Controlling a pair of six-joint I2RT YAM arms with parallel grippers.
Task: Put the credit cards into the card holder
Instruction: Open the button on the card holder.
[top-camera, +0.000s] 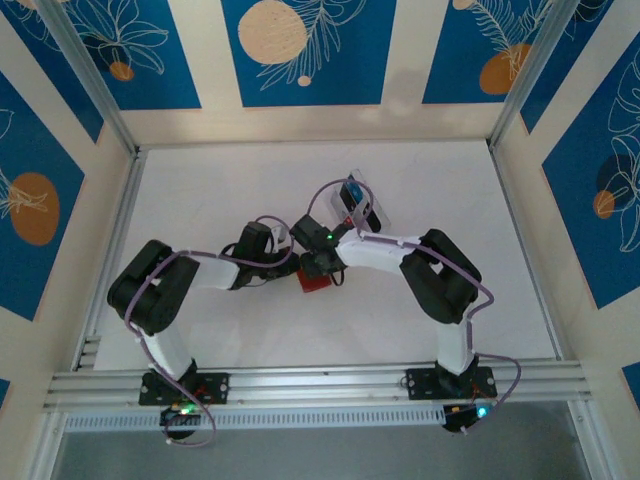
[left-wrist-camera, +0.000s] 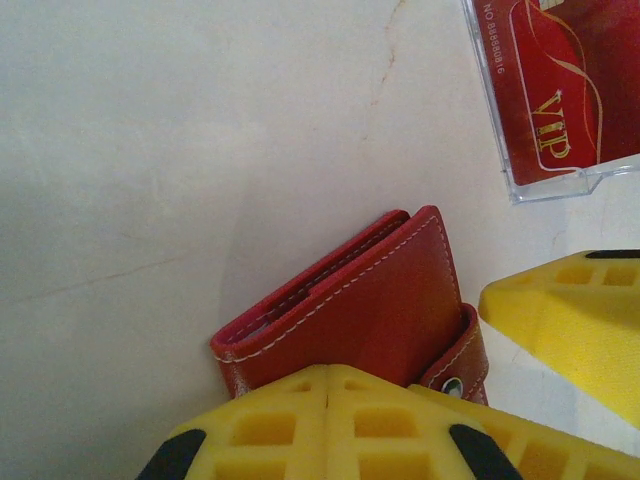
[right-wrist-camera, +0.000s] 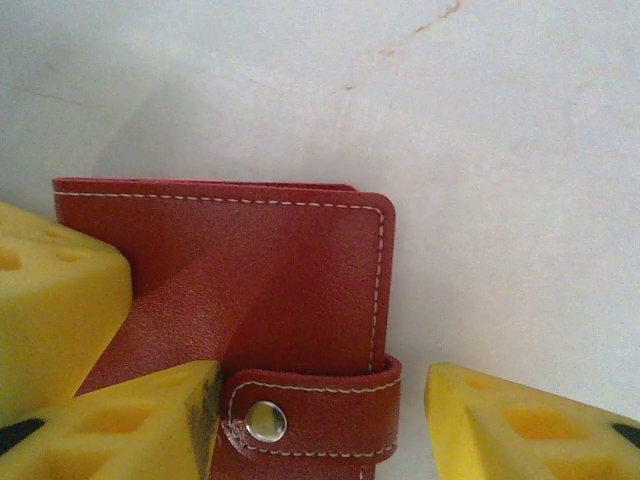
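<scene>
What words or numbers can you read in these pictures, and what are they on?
"VIP", in gold, on the red card in the clear tray.
"NO" then digits, along that card's edge: the digits are too blurred to read.
The red wallet: no writing.

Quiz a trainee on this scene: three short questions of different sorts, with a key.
1. True or false: the card holder is folded closed, with its snap tab across the edge.
2. The red VIP card lies: A in the clear tray; B inside the card holder; C under the card holder.
3. Fill in: the right gripper has its jaws ___.
Key: 1 true; 2 A; 3 open.
</scene>
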